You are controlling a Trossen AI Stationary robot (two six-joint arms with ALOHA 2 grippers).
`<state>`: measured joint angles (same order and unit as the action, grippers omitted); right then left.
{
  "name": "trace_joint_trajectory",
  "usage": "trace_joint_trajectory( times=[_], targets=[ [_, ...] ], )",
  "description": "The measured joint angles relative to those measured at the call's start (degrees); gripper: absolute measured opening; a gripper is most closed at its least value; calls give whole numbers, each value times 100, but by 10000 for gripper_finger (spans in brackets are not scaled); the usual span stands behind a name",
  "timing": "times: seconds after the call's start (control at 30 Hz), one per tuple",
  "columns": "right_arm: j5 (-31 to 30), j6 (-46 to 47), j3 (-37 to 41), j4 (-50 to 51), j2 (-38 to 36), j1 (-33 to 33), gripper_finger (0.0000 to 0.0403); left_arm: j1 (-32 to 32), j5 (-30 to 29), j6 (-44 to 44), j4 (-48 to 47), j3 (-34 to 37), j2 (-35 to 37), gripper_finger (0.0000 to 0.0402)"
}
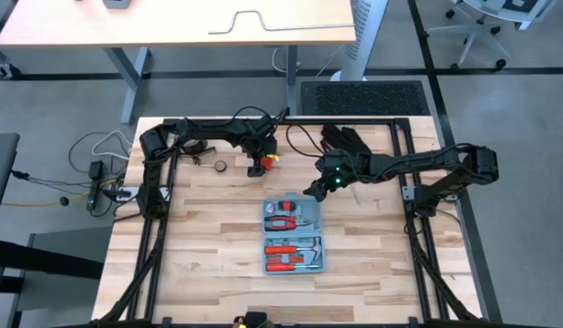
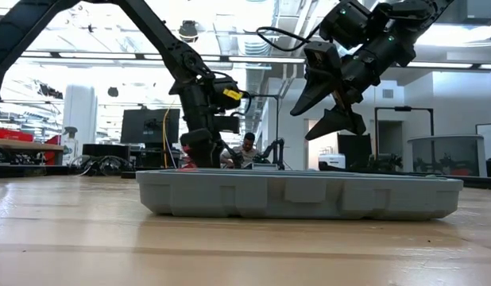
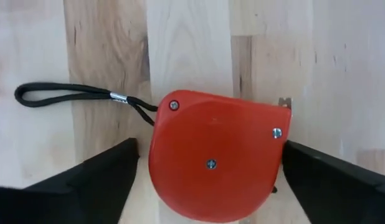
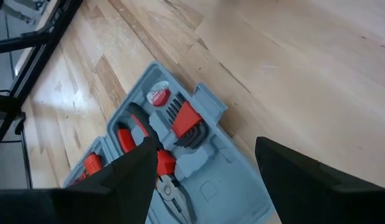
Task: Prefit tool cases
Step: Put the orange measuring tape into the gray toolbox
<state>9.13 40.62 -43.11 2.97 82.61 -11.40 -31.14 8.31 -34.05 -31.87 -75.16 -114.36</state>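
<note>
Left wrist view: a red tape measure lies flat on the table, with one finger of the left gripper on each side of it, spread and apparently not yet pressing on the housing. Its black wrist strap trails off to one side. In the high view the left gripper is low at the far side of the table, well apart from the tool case.

The light-blue case lies open near the table's centre, several red-handled tools already seated in its slots.

The right gripper is held above the case's far end, fingers released, nothing between them.

Judgement: the step in hand is the pick-up of the tape measure. The housing should be centred between the fingers before closing, gripped by its edges, and lifted straight so that the strap does not snag. Which slot is free cannot be told.
</note>
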Motion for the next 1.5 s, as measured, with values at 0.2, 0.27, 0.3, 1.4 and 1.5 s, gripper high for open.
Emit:
trace_joint_trajectory(
  times=[0.2,0.27,0.3,1.4,1.5],
  targets=[
    [-148,56,0,3,0,0,276,2,21,497,45,0,-7,278],
    [-276,184,0,10,0,0,276,4,-28,655,39,0,-7,259],
    [-348,232,0,6,0,0,276,6,-76,728,35,0,-7,259],
    [-787,608,1422,-19,-1507,-341,276,1813,-450,2998,117,-98,889,259],
    [-789,668,1695,-25,-1929,-239,276,2105,-468,3420,357,-276,891,259]
  ],
)
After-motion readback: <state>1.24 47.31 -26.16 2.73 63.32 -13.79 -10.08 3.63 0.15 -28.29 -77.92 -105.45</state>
